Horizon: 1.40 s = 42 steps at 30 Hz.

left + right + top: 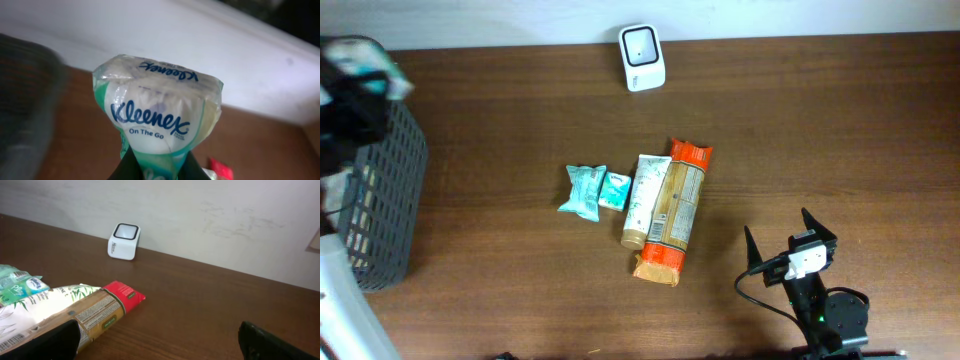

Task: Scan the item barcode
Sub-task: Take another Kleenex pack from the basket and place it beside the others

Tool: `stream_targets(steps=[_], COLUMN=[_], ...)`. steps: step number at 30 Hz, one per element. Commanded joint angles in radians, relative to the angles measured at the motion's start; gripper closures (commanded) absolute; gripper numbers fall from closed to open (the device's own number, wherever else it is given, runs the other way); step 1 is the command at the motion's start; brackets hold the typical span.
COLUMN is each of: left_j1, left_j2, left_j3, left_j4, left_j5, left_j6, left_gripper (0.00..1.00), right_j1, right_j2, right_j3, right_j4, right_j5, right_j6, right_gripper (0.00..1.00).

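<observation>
Kleenex pack (160,115) is pinched at its lower end by the clenched left hand (159,169), held aloft at the far-left corner above the grey basket (390,190), though the overhead view blurs it there; it looks light, soft and squashy, its film wrapper slick and crinkled, so I judge a firm pinch across the sealed end safest, leaving the printed faces uncovered; where the barcode lies cannot be told. Nearest the robot, the right hand (777,228) is spread wide and empty over the bare tabletop (840,130); in the middle lie other goods side by side, a teal pouch (584,191), a tube (645,200) and a long orange-ended packet (672,212); beyond them the white scanner (642,58) stands by the far wall with open room around it; the way from the basket's rim to the scanner looks unobstructed.
</observation>
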<state>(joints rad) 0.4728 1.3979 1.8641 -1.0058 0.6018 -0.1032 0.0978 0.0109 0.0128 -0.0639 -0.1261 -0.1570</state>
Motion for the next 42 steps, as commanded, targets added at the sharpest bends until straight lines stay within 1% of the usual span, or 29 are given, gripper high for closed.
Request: stream_targets(steps=[1,3,5,7,8,10,12,15,17,20,21,29,30,31,32,33,34,36,37,39,42], left_j1=[-0.227,-0.362,-0.446,-0.496,-0.531,-0.562,-0.616,-0.646,-0.649,-0.647,-0.647,-0.647,-0.647,-0.647,-0.647,-0.648,-0.647,-0.647,-0.647,-0.645,-0.608], left_j2=[0.039,0.088,0.153,0.227,0.293,0.353,0.459,0.515,0.520,0.521,0.521,0.521,0.521,0.521,0.521,0.521,0.520,0.520,0.520,0.520,0.520], left_j3=[-0.087,-0.188,-0.270,-0.330,-0.360,-0.376,-0.378,-0.378,-0.378,-0.378,-0.379,-0.450,-0.460,-0.463,-0.465,-0.465,-0.451,-0.383,-0.313,-0.129,0.226], left_j4=[-0.058,-0.053,-0.037,0.000,0.026,0.044,0.058,0.070,0.080,0.084,0.081,0.086,0.090,0.089,0.089,0.092,0.083,0.030,-0.019,-0.126,-0.244], left_j5=[-0.224,-0.361,-0.437,-0.446,-0.446,-0.445,-0.446,-0.461,-0.489,-0.610,-0.623,-0.629,-0.628,-0.628,-0.627,-0.627,-0.628,-0.628,-0.628,-0.629,-0.629], left_j6=[0.030,0.029,0.029,0.029,0.029,0.029,0.029,0.029,0.029,0.029,0.029,0.029,0.028,0.028,0.028,0.029,0.030,0.029,0.029,0.030,0.030], left_gripper=[1.00,1.00,1.00,1.00,1.00,1.00,1.00,1.00,1.00,1.00,1.00,0.93,0.90,0.83,0.58,0.25,0.09,0.03,0.00,0.01,0.01], right_j1=[-0.006,-0.006,-0.006,-0.006,-0.006,-0.006,-0.006,-0.006,-0.006,-0.006,-0.006,-0.006,-0.006,-0.006,-0.006,-0.006,-0.006,-0.006,-0.006,-0.006,-0.006], right_j2=[-0.007,-0.007,-0.007,-0.007,-0.007,-0.007,-0.007,-0.007,-0.007,-0.007,-0.007,-0.007,-0.007,-0.007,-0.007,-0.007,-0.007,-0.007,-0.007,-0.007,-0.007], right_j3=[-0.007,-0.007,-0.007,-0.007,-0.007,-0.007,-0.007,-0.007,-0.007,-0.007,-0.007,-0.007,-0.007,-0.007,-0.007,-0.007,-0.007,-0.007,-0.007,-0.007,-0.007], right_j4=[-0.002,-0.002,-0.002,-0.002,-0.002,-0.002,-0.002,-0.002,-0.002,-0.002,-0.002,-0.002,-0.002,-0.002,-0.002,-0.002,-0.002,-0.002,-0.002,-0.002,-0.002], right_j5=[-0.005,-0.005,-0.005,-0.005,-0.005,-0.005,-0.005,-0.005,-0.005,-0.005,-0.005,-0.005,-0.005,-0.005,-0.005,-0.005,-0.005,-0.005,-0.005,-0.005,-0.005], right_j6=[0.008,0.008,0.008,0.008,0.008,0.008,0.008,0.008,0.008,0.008,0.008,0.008,0.008,0.008,0.008,0.008,0.008,0.008,0.008,0.008,0.008], right_gripper=[0.01,0.01,0.01,0.01,0.01,0.01,0.01,0.01,0.01,0.01,0.01,0.01,0.01,0.01,0.01,0.01,0.01,0.01,0.01,0.01,0.01])
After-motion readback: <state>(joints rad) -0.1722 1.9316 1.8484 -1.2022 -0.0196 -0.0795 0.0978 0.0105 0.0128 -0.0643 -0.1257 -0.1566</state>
